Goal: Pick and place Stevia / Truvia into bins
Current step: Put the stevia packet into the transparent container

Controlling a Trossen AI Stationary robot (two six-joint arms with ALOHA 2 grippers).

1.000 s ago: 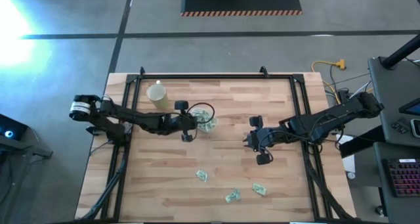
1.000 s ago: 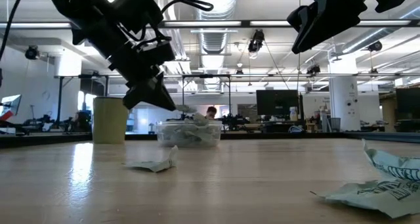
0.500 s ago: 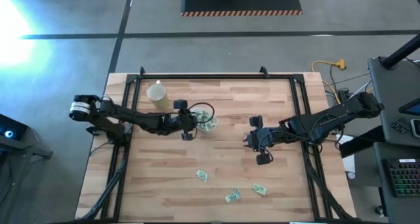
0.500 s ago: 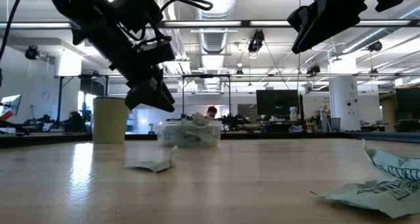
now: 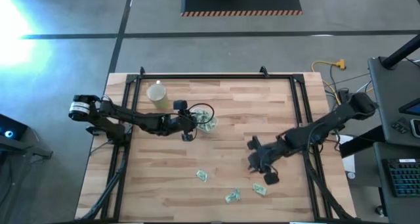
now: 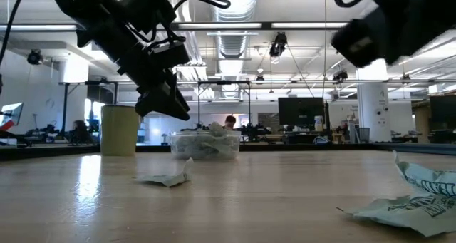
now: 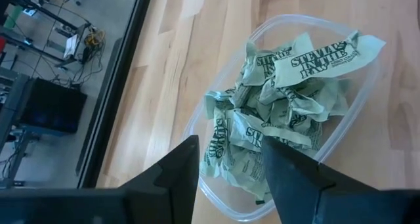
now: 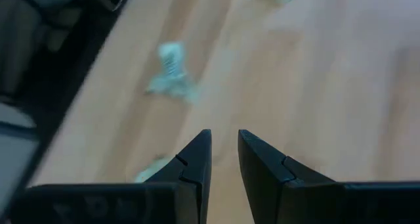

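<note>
A clear tub [image 5: 211, 112] stands at the table's far middle, filled with several green-and-white Stevia sachets [image 7: 282, 99]. My left gripper [image 7: 230, 155] hangs open above the tub's left rim, with nothing between its fingers. Three loose sachets lie flat on the wood near the front edge [image 5: 202, 176], [image 5: 232, 196], [image 5: 260, 189]. My right gripper [image 5: 254, 162] hovers above and just beyond them. Its fingers [image 8: 197, 155] stand a narrow gap apart with nothing between them. In the low view the left gripper [image 6: 167, 104] hangs left of the tub [image 6: 206, 145].
A pale yellow cup [image 5: 157, 92] stands upright left of the tub, near the far left corner. Dark metal rails run along the table's left [image 5: 125, 138] and right [image 5: 305, 119] sides. Bare wood lies between the tub and the loose sachets.
My right gripper has swung toward the table's near edge, closer to the loose sachets, and shows blurred in the low view. The tub and the loose sachets have kept their places.
</note>
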